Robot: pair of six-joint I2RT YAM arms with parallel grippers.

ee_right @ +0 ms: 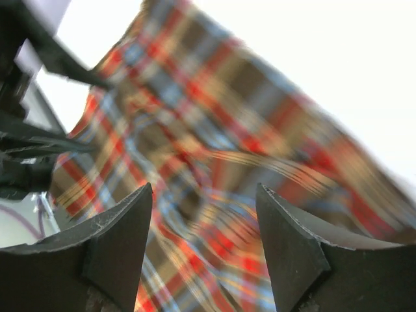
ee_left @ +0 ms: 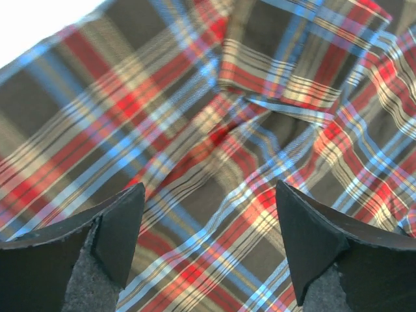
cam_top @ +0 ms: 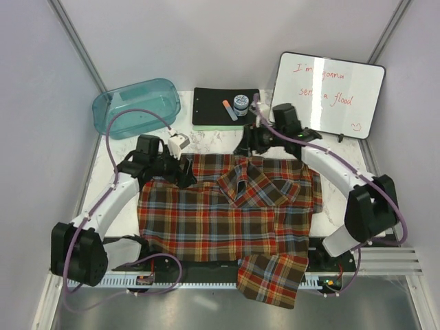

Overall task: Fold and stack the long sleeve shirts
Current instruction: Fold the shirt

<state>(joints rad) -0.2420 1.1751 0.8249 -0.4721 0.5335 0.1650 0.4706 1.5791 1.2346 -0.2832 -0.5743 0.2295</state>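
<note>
One plaid shirt (cam_top: pixel 206 220), left tool (ee_left: pixel 209 188) and right tool (ee_right: pixel 204 188) apart above it, teal bin (cam_top: pixel 137 95) beyond

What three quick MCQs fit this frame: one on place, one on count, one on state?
1. Where does the bin sit?
A) back right
B) back left
C) front edge

2. Shirt count?
A) one
B) two
C) three

3. The left fingers are:
A) shut on a sleeve
B) shut on the collar
C) open

Answers:
1 B: the top view shows the teal bin at the far left corner.
2 A: only one plaid shirt lies spread out.
3 C: the left wrist view shows a wide gap between them, with cloth beyond.
</note>
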